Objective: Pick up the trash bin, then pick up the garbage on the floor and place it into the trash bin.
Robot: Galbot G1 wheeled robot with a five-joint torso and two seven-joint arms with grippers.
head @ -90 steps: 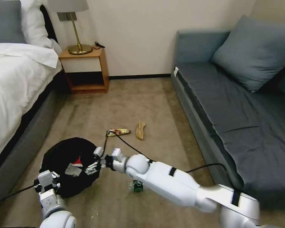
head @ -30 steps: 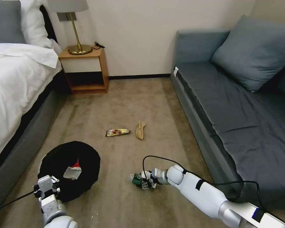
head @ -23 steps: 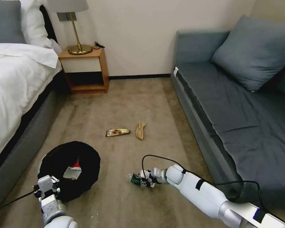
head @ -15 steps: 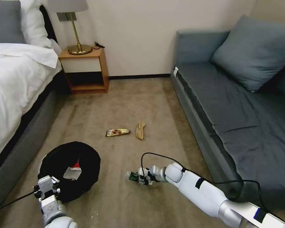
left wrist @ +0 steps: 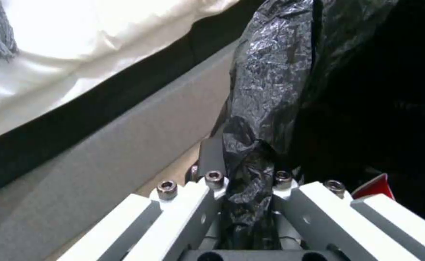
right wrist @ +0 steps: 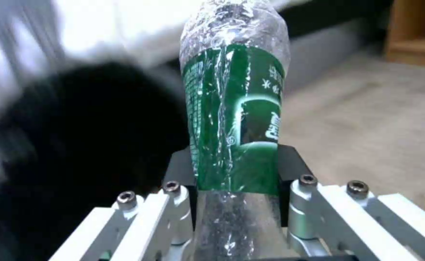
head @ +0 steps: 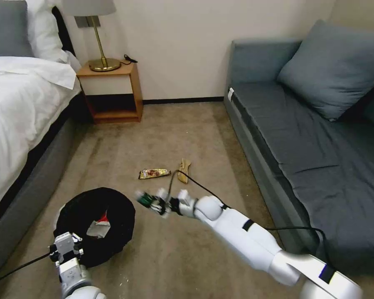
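Carpet (head: 174,124) ran between bed (head: 16,108) and sofa (head: 303,137), where the left claw (left wrist: 244,203) clenched the trash bin (head: 91,216) bag and the right claw (head: 156,203) grasped the bottle (right wrist: 234,108) beside it, snack packet (head: 154,173) and peel (head: 184,170) lying beyond.

Illegible white characters on bottle (right wrist: 234,108) label
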